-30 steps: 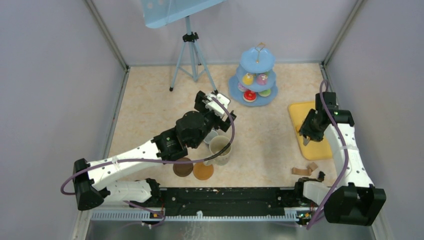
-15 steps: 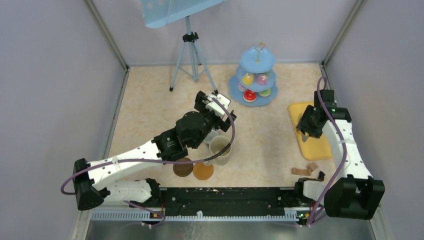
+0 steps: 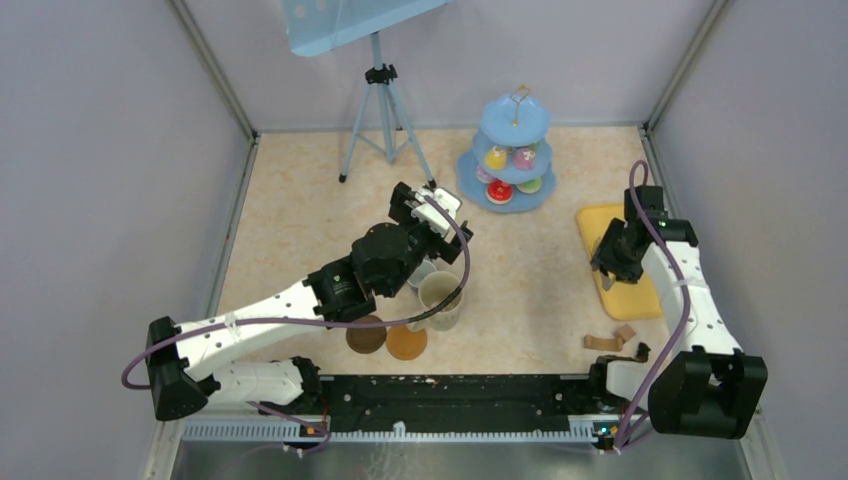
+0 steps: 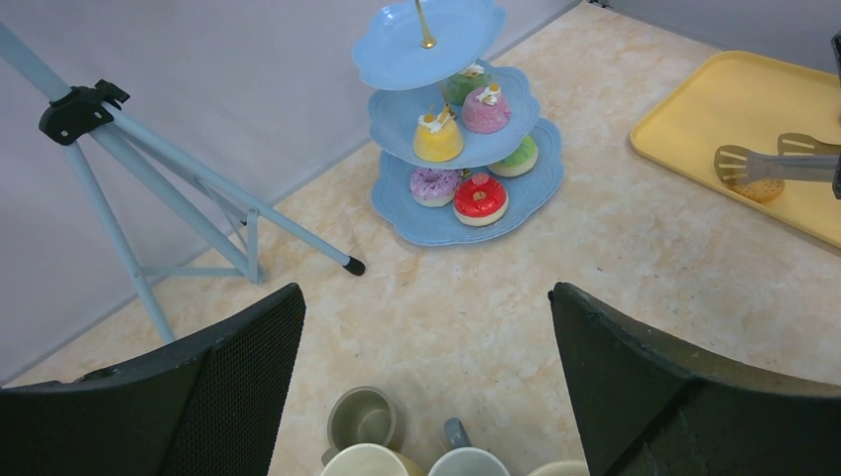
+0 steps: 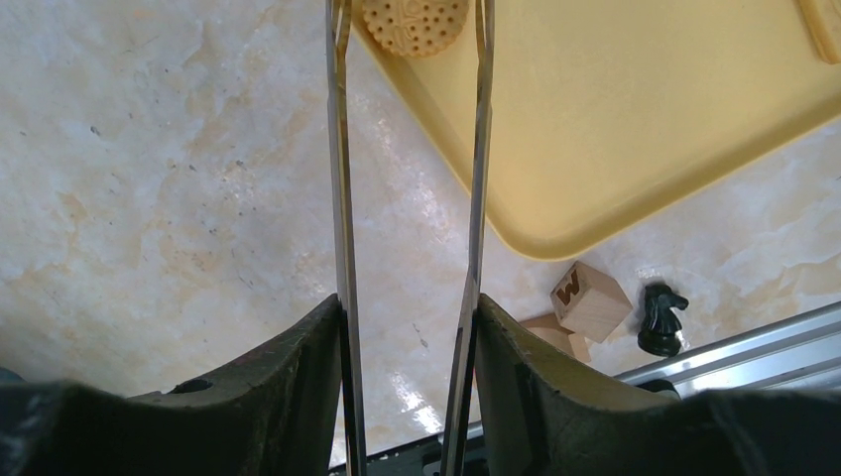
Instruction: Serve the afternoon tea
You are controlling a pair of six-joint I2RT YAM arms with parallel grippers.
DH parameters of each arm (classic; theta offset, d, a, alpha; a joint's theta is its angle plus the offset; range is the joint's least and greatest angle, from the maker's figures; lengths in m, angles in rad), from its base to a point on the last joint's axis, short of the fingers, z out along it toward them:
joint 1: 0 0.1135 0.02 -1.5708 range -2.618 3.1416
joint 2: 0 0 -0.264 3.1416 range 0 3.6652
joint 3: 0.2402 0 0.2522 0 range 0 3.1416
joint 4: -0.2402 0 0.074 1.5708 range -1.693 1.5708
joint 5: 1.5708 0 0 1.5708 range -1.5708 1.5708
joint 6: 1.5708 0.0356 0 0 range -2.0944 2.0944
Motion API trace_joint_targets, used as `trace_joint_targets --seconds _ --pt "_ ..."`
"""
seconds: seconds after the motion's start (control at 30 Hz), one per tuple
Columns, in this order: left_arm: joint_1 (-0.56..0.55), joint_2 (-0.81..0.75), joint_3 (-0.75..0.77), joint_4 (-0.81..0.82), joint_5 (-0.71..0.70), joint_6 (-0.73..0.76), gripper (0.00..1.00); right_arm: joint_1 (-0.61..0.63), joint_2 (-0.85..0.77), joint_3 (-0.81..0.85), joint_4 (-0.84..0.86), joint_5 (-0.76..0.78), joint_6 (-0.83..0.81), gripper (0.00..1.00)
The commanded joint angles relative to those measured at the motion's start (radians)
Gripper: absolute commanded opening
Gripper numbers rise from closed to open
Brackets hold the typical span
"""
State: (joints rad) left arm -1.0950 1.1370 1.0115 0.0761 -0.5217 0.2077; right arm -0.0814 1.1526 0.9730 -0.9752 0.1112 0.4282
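Note:
The light-blue three-tier cake stand [image 3: 515,150] stands at the back and holds several small toy cakes [image 4: 481,198]. My left gripper [image 3: 428,208] hangs open and empty above a cluster of mugs; its wrist view shows a small grey mug [image 4: 364,416] just below the gap. The large cream mug [image 3: 441,298] stands beside two round brown coasters [image 3: 385,339]. My right gripper [image 5: 409,307] is shut on metal tongs [image 5: 342,198], whose arms stand apart. A round biscuit [image 5: 415,22] lies between their tips on the yellow tray [image 5: 615,119].
A light-blue tripod [image 3: 380,110] stands at the back left. Wooden blocks [image 5: 589,299] and a black chess knight [image 5: 662,319] lie near the front right rail. Grey walls enclose the table on three sides.
My right arm has shifted slightly left and nearer along the tray, and the tongs' arms have spread a little wider. The left arm has not moved.

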Motion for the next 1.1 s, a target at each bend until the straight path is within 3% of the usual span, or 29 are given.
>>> trace_joint_targets --seconds 0.0,0.53,0.67,0.9,1.07 --pt "-0.005 -0.011 0.001 0.048 -0.008 -0.004 0.99 -0.008 -0.021 -0.017 0.012 0.0 -0.007 0.48" --pt "-0.005 -0.01 0.002 0.045 -0.005 -0.004 0.99 -0.008 -0.019 -0.033 0.007 -0.03 0.007 0.46" --pt "-0.005 -0.008 0.004 0.045 -0.006 -0.005 0.99 -0.008 -0.028 -0.021 -0.007 -0.017 0.007 0.42" --pt "-0.005 -0.004 0.004 0.044 -0.006 -0.007 0.99 -0.008 -0.074 0.02 -0.01 0.066 0.013 0.26" --pt "-0.005 -0.006 0.009 0.039 -0.008 -0.01 0.99 -0.008 -0.102 0.093 0.017 0.096 -0.023 0.24"
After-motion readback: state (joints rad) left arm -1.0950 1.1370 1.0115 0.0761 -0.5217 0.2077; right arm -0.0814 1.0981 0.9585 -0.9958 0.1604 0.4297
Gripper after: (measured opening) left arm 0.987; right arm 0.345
